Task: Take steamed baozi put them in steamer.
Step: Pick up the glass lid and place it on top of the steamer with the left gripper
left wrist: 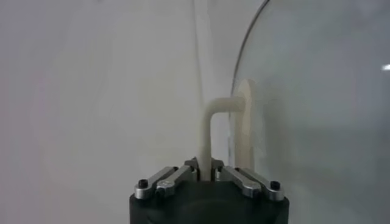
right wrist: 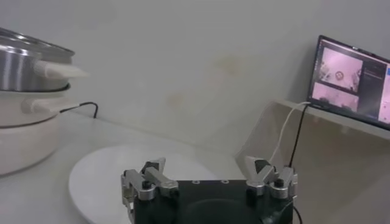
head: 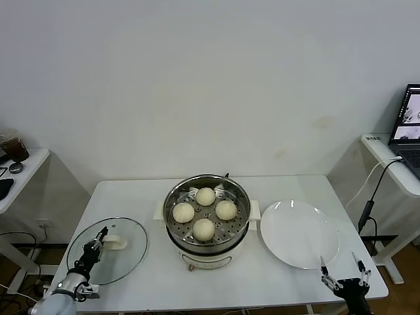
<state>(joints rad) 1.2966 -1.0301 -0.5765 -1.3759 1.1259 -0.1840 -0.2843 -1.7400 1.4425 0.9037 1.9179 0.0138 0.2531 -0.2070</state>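
From the head camera, the steamer (head: pixel 207 222) sits at the centre of the white table (head: pixel 151 282), its shiny pot on a cream base. All four steamed baozi (head: pixel 205 196) lie on the perforated tray inside — one at 12 o'clock, one at 3, one at 6 and one at 9. The white plate (head: pixel 299 233) lies bare just beside the steamer at its 3 o'clock. The glass lid (head: pixel 108 250) lies flat on the table at the steamer's 9 o'clock, well apart from it. The left gripper (head: pixel 100 237) is over the lid, at its white handle (head: pixel 117 243). The right gripper (head: pixel 342 272) hangs off the table's near right corner, at about 5 o'clock from the plate, its fingers spread wide and holding nothing. A laptop (head: pixel 408 128) stands on a side desk at the far right.

In the left wrist view, the left gripper (left wrist: pixel 209 172) is closed tight on the lid handle (left wrist: pixel 222 125) — the white bar rises straight out from between its pinched fingertips and bends over to the glass lid (left wrist: pixel 317 103).

In the right wrist view, the right gripper (right wrist: pixel 207 173) stands fully open and empty just short of the plate (right wrist: pixel 116 173); the steamer (right wrist: pixel 27 97) shows beyond the plate, and the laptop (right wrist: pixel 353 79) glows on its desk.
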